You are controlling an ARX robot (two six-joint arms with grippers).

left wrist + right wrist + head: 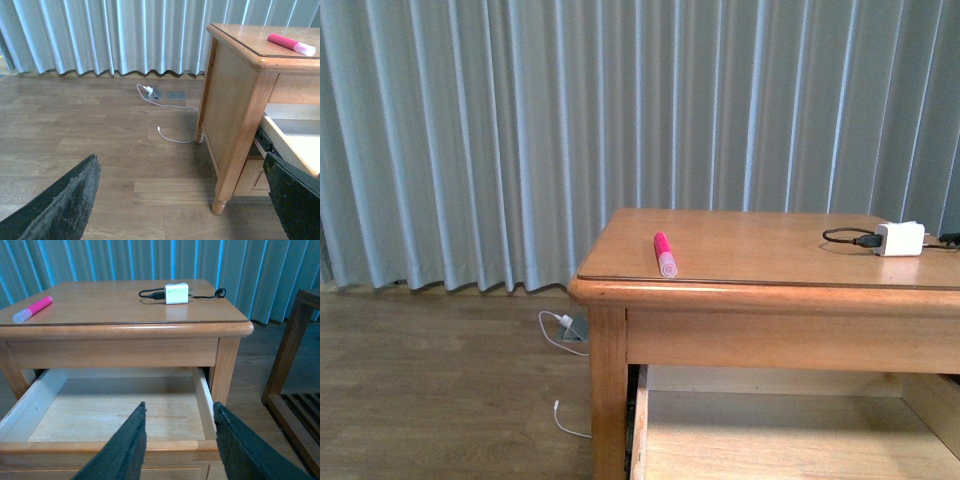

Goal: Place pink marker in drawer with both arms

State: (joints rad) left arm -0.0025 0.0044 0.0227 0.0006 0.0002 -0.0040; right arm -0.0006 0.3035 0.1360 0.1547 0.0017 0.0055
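The pink marker (665, 253) lies on top of the dresser (770, 232), near its front edge and toward the left corner, well apart from the white charger block (900, 238) at the far right. Nothing holds it. The drawer (125, 412) beneath is pulled well out, its pale wood interior bare and open to view, so the opening part of the job looks done. What remains is to pick the marker up, carry it over the front edge, set it inside, and probably push the drawer shut. The left gripper (180, 162) hangs off the dresser's left side above the floor, its jaws spread wide and holding nothing. The right gripper (179, 407) hovers in front of the open drawer, jaws parted and likewise empty. The marker is short and thick, its body bright pink, with a paler translucent cap end pointing toward the robot. It rests flat on its side and, being round, would likely roll if nudged rather than pinched squarely.
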